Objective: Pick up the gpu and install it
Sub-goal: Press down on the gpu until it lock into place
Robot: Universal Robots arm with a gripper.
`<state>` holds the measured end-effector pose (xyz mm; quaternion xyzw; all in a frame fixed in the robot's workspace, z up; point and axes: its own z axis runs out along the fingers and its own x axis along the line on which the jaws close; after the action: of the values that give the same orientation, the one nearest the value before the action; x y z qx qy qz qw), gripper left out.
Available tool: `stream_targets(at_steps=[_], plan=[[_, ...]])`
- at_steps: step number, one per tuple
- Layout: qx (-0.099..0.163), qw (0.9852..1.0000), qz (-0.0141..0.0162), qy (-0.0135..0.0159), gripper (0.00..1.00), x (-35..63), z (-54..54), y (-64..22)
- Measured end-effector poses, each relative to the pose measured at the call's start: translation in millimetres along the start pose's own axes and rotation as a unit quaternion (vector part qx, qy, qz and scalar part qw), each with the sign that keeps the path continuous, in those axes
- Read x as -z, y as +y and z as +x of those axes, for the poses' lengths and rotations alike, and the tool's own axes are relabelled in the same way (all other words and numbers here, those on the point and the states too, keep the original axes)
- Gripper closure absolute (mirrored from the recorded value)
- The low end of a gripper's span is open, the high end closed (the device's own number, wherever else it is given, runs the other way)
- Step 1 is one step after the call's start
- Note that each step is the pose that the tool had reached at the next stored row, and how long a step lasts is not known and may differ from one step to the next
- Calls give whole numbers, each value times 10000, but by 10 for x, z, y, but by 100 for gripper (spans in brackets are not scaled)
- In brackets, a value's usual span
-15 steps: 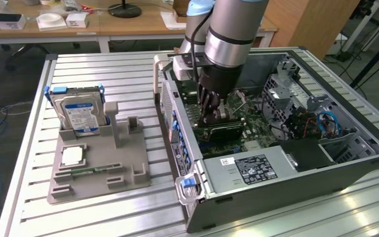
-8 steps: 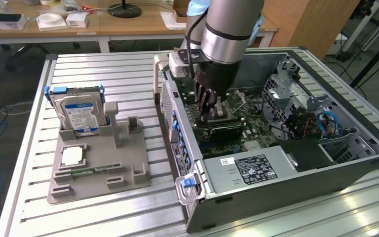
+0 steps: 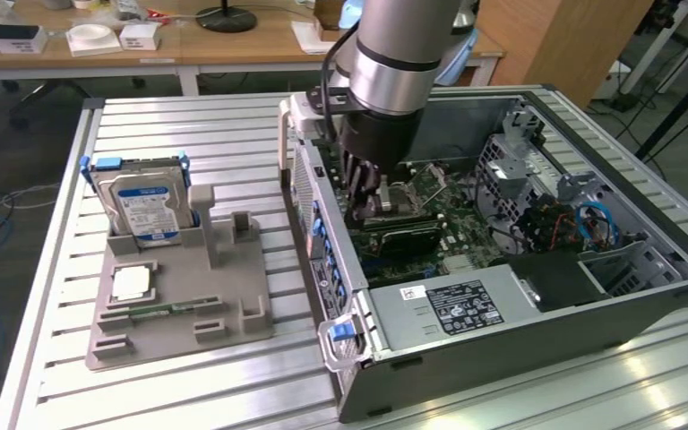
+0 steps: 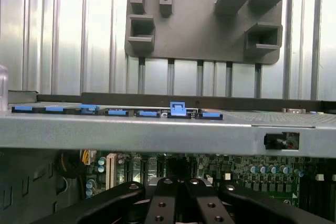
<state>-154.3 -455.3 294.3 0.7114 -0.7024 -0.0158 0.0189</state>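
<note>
One arm [image 3: 398, 54] reached down into the open computer case [image 3: 320, 233], which lay on its side along the table's [image 3: 201, 116] edge at the exterior view's right. Its gripper [image 3: 374, 199] hung low over the motherboard [image 3: 464, 242], close to the case wall with the blue latches [image 4: 178, 109]. The fingers [image 4: 163, 198] were pressed together. Whether they pinched the gpu I could not tell; only a dark sliver showed at their tips in the wrist view, and the card's place was not clear. Beside the case, toward the table's opposite edge, sat a grey fixture [image 3: 176, 296]. It carried an upright hard drive [image 3: 147, 206] and a small green memory stick [image 3: 159, 309] lying flat.
</note>
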Motion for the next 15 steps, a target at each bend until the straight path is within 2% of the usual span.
stream_targets(at_steps=[5, 6, 7, 8, 9, 11, 15], plan=[[0, 10000, 4, 0, 89, -1, -1, 10], [-3, 10000, -21, -2, 89, 0, -2, 9], [-6, 10000, -60, -4, 89, 0, -1, 10], [-11, 9999, -113, -6, 89, 0, -2, 10], [-14, 9999, -142, -8, 89, -1, -1, 10], [-20, 9999, -152, -24, 89, 0, -2, 10], [-20, 9999, -152, -25, 89, -1, -2, 10]])
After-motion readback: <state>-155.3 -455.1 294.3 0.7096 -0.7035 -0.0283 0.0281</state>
